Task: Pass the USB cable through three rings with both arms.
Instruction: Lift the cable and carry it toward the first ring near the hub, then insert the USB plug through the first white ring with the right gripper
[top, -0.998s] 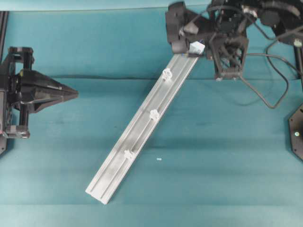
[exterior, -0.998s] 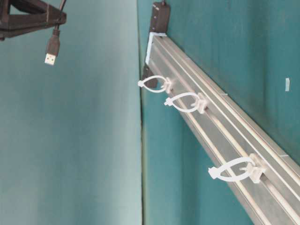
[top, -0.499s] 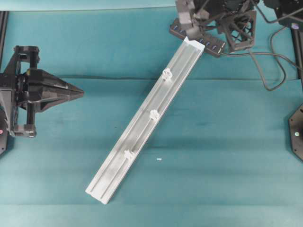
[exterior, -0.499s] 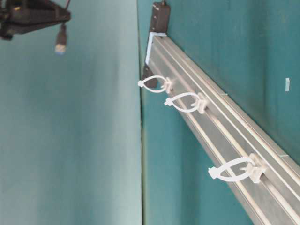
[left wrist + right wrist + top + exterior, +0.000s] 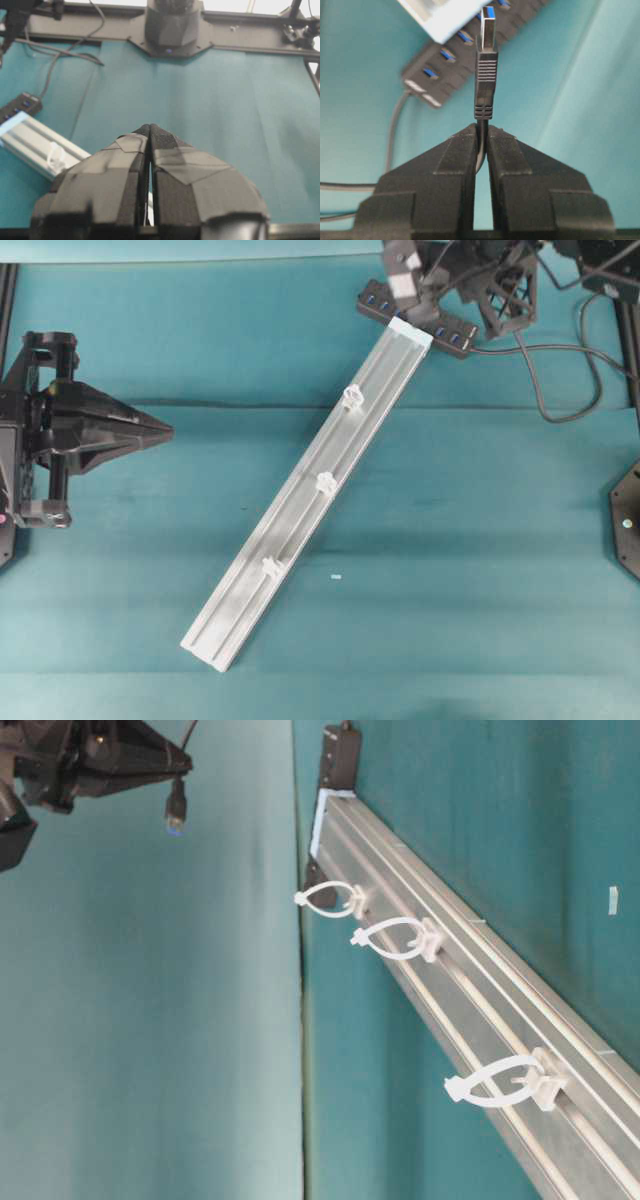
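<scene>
My right gripper [image 5: 481, 127] is shut on the USB cable just behind its plug [image 5: 486, 75], which sticks straight out past the fingertips. In the table-level view the plug [image 5: 176, 805] hangs in the air, left of and above the rail's far end. The three rings [image 5: 352, 396] [image 5: 325, 481] [image 5: 269, 566] stand along the silver rail [image 5: 240, 610], and nothing passes through them [image 5: 330, 898] [image 5: 392, 937] [image 5: 495, 1085]. In the overhead view the right gripper [image 5: 412, 290] hovers over the black hub [image 5: 452, 338]. The left gripper [image 5: 165, 430] is shut and empty, far left of the rail.
The cable's slack [image 5: 545, 400] loops on the teal cloth at the top right. The rail's far end rests on the hub [image 5: 440, 70]. A black base [image 5: 628, 520] sits at the right edge. A small white scrap [image 5: 335, 577] lies right of the rail.
The right gripper has moved toward the far edge, uncovering the hub. In the table-level view the plug has shifted right toward the rail. The left gripper has hardly moved.
</scene>
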`<move>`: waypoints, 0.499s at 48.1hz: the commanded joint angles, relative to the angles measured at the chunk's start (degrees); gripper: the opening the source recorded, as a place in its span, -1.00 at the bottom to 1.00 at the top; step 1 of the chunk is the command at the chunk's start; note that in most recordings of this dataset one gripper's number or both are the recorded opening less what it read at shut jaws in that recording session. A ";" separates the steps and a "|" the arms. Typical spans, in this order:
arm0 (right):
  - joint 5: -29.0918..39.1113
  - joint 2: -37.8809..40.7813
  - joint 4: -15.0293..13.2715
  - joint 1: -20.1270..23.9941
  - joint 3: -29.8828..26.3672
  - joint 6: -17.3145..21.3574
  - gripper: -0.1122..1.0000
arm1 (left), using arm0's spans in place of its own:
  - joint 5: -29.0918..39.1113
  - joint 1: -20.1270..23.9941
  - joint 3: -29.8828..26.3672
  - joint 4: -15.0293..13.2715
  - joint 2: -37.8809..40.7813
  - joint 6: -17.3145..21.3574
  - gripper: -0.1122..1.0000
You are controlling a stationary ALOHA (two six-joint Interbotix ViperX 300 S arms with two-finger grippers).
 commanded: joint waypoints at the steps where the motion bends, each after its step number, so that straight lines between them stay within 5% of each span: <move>1: -0.35 1.23 -0.26 -0.09 -0.09 -2.02 -0.65 | -0.26 -0.18 -1.49 0.09 -0.44 -0.26 -0.83; 12: -2.81 4.13 1.05 0.09 -0.18 -7.73 -0.65 | -0.18 -0.35 -1.85 0.09 -0.53 -2.29 -0.83; 24: -6.15 6.68 2.02 0.35 0.09 -8.53 -0.65 | -0.18 -0.26 -3.25 0.09 -0.70 -3.16 -0.83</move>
